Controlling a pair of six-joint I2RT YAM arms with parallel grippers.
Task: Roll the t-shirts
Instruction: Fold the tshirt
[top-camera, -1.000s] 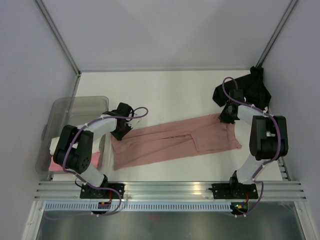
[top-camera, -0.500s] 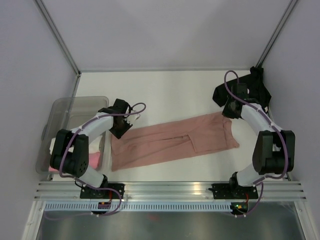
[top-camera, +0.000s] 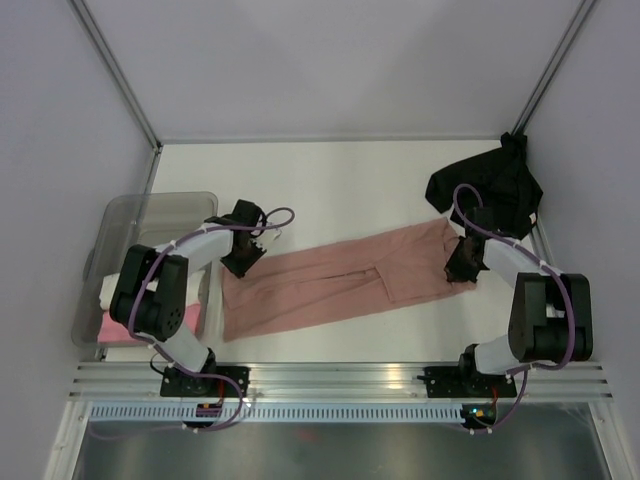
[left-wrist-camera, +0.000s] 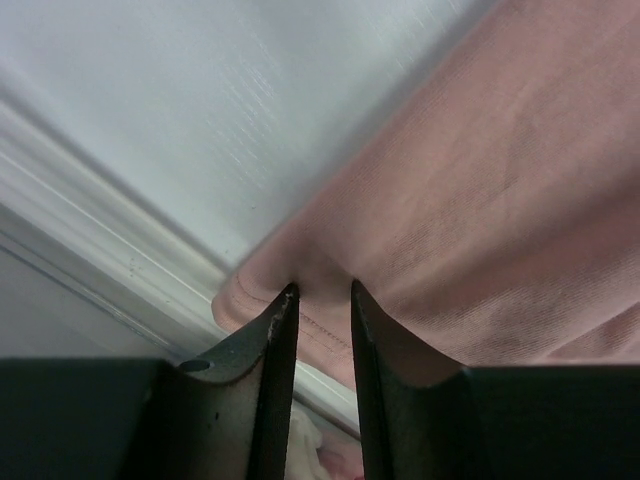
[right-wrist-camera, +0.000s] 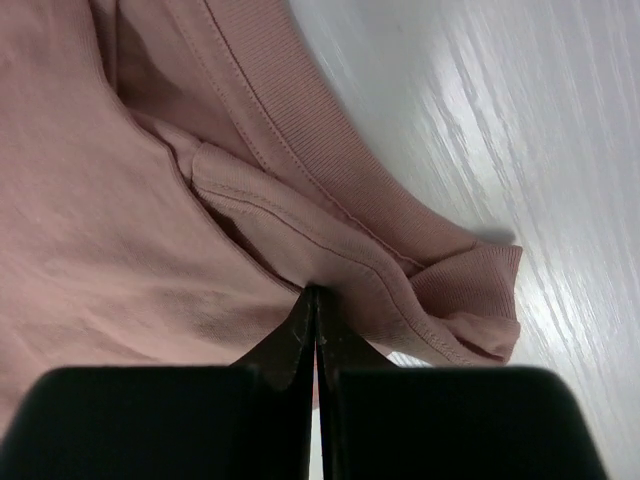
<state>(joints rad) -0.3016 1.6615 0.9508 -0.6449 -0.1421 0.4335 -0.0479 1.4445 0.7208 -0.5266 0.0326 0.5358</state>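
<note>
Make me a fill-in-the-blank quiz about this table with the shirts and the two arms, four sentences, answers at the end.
1. The crumpled t-shirt in the far right corner is ___.
2. The bright-pink roll lies inside the translucent grey ___.
3. The salmon-pink t-shirt lies stretched between the two tools, its hem at the ___ tool.
4. The right tool, at that shirt's ribbed collar, has its jaws ___.
Missing words: black; bin; left; shut.

A long salmon-pink cloth t-shirt (top-camera: 340, 285) spans from left fingers (left-wrist-camera: 268, 390) to right fingers (right-wrist-camera: 285, 355); crumpled black cloth t-shirt (top-camera: 490, 180) lies beyond the right.
</note>
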